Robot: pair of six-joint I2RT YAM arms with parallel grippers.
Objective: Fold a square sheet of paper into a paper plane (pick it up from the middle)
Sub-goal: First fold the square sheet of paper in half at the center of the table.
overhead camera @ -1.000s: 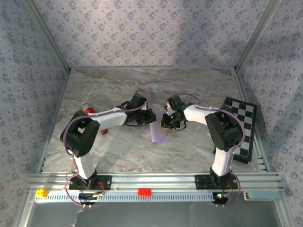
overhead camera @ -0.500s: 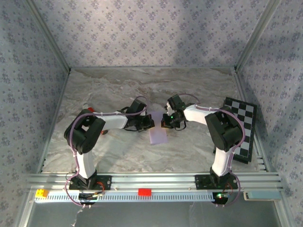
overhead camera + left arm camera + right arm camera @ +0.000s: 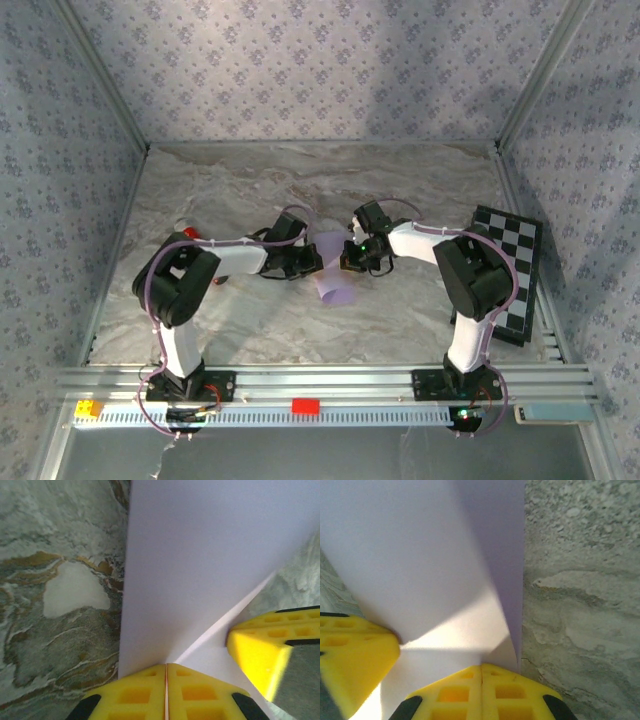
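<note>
Pinching square sheet of paper (image 3: 335, 280) at opposite edges: left fingers (image 3: 132, 694), right fingers (image 3: 512, 690).

I am reading no text, label, brand, number or sign on anything here. What I am seeing by way of marks is pattern, not writing: black-and-white squares on the checkered board (image 3: 510, 275) and a repeated floral print on the walls (image 3: 300, 60). The square sheet of paper (image 3: 210, 555) is showing me a plain lilac face.
</note>
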